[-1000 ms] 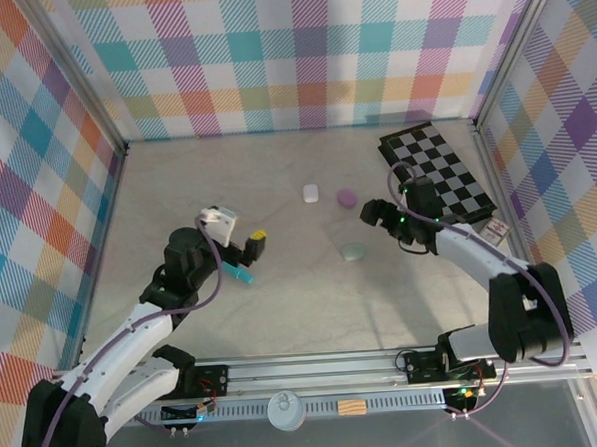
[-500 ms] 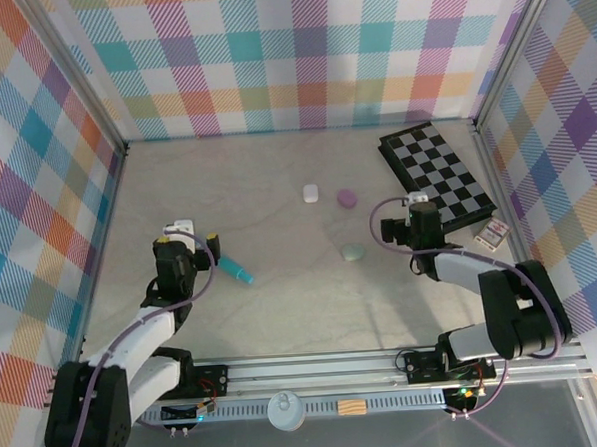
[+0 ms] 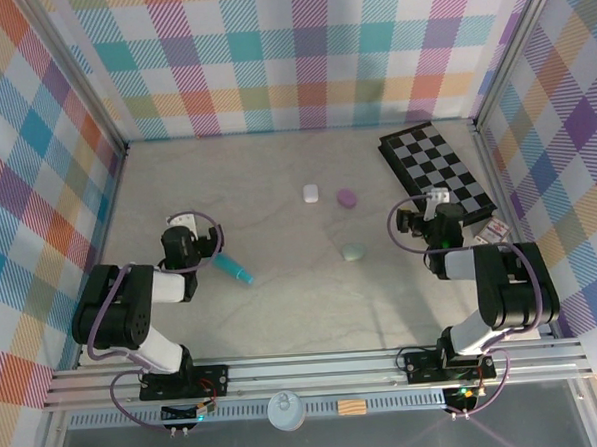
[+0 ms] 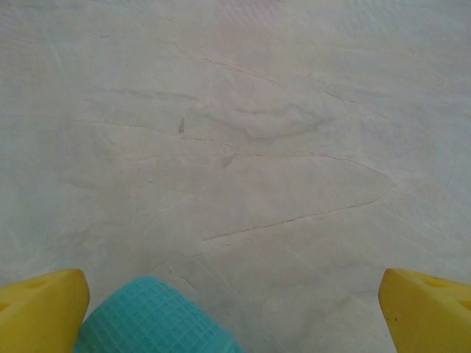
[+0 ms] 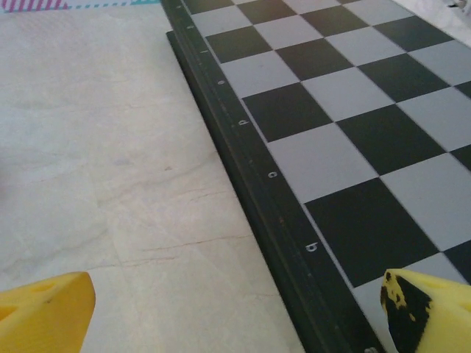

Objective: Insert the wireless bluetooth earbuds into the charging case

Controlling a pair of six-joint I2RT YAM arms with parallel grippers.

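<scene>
Three pebble-like charging cases lie mid-table: a white one [image 3: 310,193], a purple one [image 3: 346,197] and a pale mint one [image 3: 353,252]. The wireless bluetooth earbuds are out of view. My left gripper [image 3: 187,245] hangs low at the left, well away from the cases. It is open, its yellow fingertips [image 4: 38,309] wide apart in the left wrist view, with nothing held. My right gripper [image 3: 432,220] sits to the right of the cases, at the chessboard's near edge. It is open too [image 5: 235,312], its yellow fingers [image 5: 44,309] straddling bare table and the board's rim.
A teal cylinder [image 3: 234,269] lies just right of the left gripper, and its end [image 4: 147,320] shows by the left finger. A black-and-white chessboard [image 3: 441,171] lies at the back right. A small card box [image 3: 494,233] rests beside it. Plaid walls enclose the table.
Both arms have folded back toward their sides. The left gripper moved left, off the teal cylinder. The right gripper moved right, from beside the cases to the chessboard's edge.
</scene>
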